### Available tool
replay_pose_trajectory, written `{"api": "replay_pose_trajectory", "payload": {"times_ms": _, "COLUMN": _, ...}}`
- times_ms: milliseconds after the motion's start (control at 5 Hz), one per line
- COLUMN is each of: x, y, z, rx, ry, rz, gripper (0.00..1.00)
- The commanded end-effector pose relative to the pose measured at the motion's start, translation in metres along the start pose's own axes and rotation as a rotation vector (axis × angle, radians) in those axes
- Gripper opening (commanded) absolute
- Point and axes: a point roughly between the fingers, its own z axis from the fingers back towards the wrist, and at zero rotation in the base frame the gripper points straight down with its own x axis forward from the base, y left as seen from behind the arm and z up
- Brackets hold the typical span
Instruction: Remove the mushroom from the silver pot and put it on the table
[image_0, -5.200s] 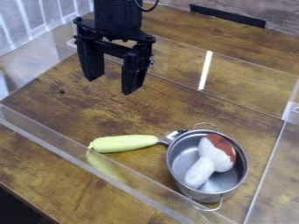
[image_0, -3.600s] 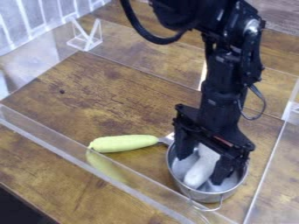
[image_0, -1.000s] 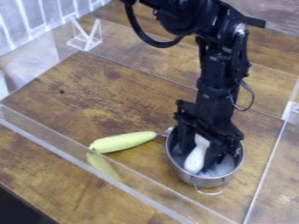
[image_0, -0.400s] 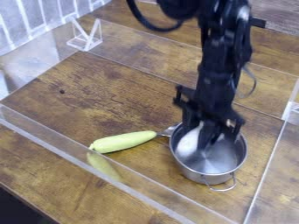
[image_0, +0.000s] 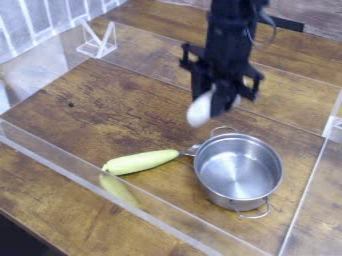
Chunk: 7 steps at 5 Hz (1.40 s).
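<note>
One long yellow-green vegetable (image_0: 140, 161) lies near the front acrylic wall, beside the silver pot (image_0: 239, 172) on the table (image_0: 94, 100). Farther back, above both, the gripper (image_0: 207, 103) hangs clamped on the mushroom (image_0: 203, 108), white stem downward, clear of the pot.

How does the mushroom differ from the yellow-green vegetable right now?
The mushroom hangs in the air, clamped in the gripper; the yellow-green vegetable lies flat on the table. The mushroom looks whitish and short; the vegetable is long and tapered. Both are outside the silver pot, which now sits empty.
</note>
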Motion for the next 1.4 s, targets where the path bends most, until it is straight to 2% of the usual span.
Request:
{"api": "replay_pose_trajectory", "payload": {"times_ms": 0, "x": 0.003, "y": 0.043, "z": 0.046, "rx": 0.035, "ry": -0.107, "rz": 0.083, "gripper": 0.0}}
{"api": "replay_pose_trajectory", "payload": {"times_ms": 200, "x": -0.006, "y": 0.072, "z": 0.042, "rx": 0.045, "ry": -0.085, "rz": 0.149, "gripper": 0.0}}
{"api": "replay_pose_trajectory", "payload": {"times_ms": 400, "x": -0.015, "y": 0.082, "z": 0.033, "rx": 0.04, "ry": -0.064, "rz": 0.173, "gripper": 0.0}}
{"api": "replay_pose_trajectory", "payload": {"times_ms": 600, "x": -0.018, "y": 0.09, "z": 0.024, "rx": 0.025, "ry": -0.064, "rz": 0.194, "gripper": 0.0}}
{"api": "replay_pose_trajectory", "payload": {"times_ms": 1000, "x": -0.013, "y": 0.104, "z": 0.011, "rx": 0.013, "ry": -0.062, "rz": 0.141, "gripper": 0.0}}
{"api": "replay_pose_trajectory", "payload": {"times_ms": 1200, "x": -0.01, "y": 0.108, "z": 0.002, "rx": 0.003, "ry": -0.055, "rz": 0.144, "gripper": 0.0}}
